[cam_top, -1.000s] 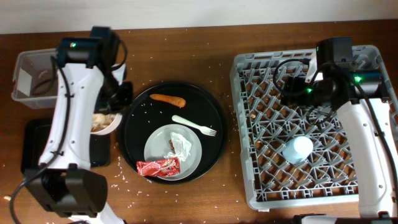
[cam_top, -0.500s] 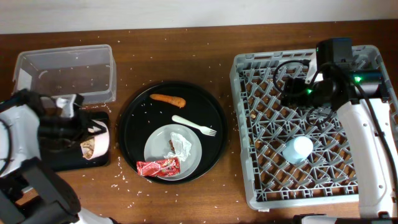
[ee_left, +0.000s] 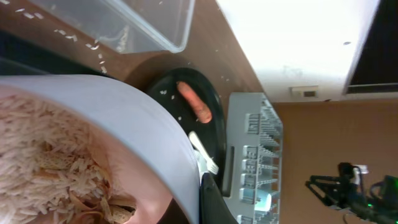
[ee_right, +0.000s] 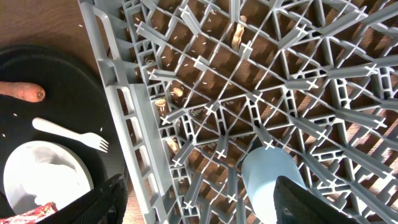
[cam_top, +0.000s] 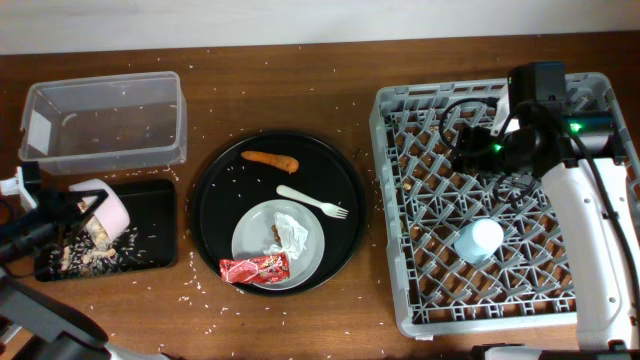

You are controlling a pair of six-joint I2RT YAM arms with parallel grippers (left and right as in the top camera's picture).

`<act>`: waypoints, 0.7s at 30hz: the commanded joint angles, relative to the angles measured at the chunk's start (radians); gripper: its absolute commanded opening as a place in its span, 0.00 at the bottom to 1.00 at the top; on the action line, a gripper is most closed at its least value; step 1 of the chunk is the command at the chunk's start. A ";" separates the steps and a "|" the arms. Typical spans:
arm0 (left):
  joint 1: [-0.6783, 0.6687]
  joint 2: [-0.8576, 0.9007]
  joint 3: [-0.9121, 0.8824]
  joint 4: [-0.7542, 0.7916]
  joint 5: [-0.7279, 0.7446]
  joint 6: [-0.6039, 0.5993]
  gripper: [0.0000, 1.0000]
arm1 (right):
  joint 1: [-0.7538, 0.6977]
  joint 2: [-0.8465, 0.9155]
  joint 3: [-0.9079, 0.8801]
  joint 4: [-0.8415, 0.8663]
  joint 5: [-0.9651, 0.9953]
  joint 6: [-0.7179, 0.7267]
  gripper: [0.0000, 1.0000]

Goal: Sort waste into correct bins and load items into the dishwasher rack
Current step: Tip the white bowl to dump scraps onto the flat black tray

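At the far left my left gripper [cam_top: 72, 212] is shut on the rim of the white bowl [cam_top: 108, 207], which hangs tipped over the shallow black tray [cam_top: 155, 250]. Pale rice scraps [cam_top: 85, 255] lie on that tray, and more [ee_left: 43, 155] fill the bowl [ee_left: 124, 118] in the left wrist view, where one finger [ee_left: 214, 202] presses its outer wall. The round black tray [cam_top: 345, 170] holds the carrot [cam_top: 270, 159], fork [cam_top: 312, 202], and plate [cam_top: 255, 235] with napkin [cam_top: 291, 232] and red wrapper [cam_top: 254, 267]. My right gripper [cam_top: 470, 140] hangs open over the rack [cam_top: 400, 200], empty, near the blue cup [ee_right: 273, 180].
The clear tub [cam_top: 105, 120] stands behind the black tray at the back left. Rice grains are scattered over the wooden table [cam_top: 250, 90]. The rack reaches nearly to the right and front table edges.
My left arm swung left from beside the round tray, carrying the bowl over the shallow black tray and tipping it; rice now lies on that tray. The right arm is unmoved.
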 commanded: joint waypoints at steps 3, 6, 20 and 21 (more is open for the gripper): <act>0.004 -0.032 -0.008 -0.015 0.150 0.019 0.00 | -0.003 -0.014 0.006 -0.001 0.002 -0.010 0.74; 0.004 -0.032 -0.008 -0.048 0.192 0.019 0.00 | -0.004 -0.014 0.006 -0.008 0.003 -0.010 0.74; 0.030 -0.032 -0.008 -0.063 0.267 -0.090 0.01 | -0.004 -0.014 0.006 -0.012 0.003 -0.010 0.74; 0.030 -0.032 -0.008 -0.048 0.249 -0.091 0.00 | -0.004 -0.014 0.006 -0.012 0.006 -0.010 0.74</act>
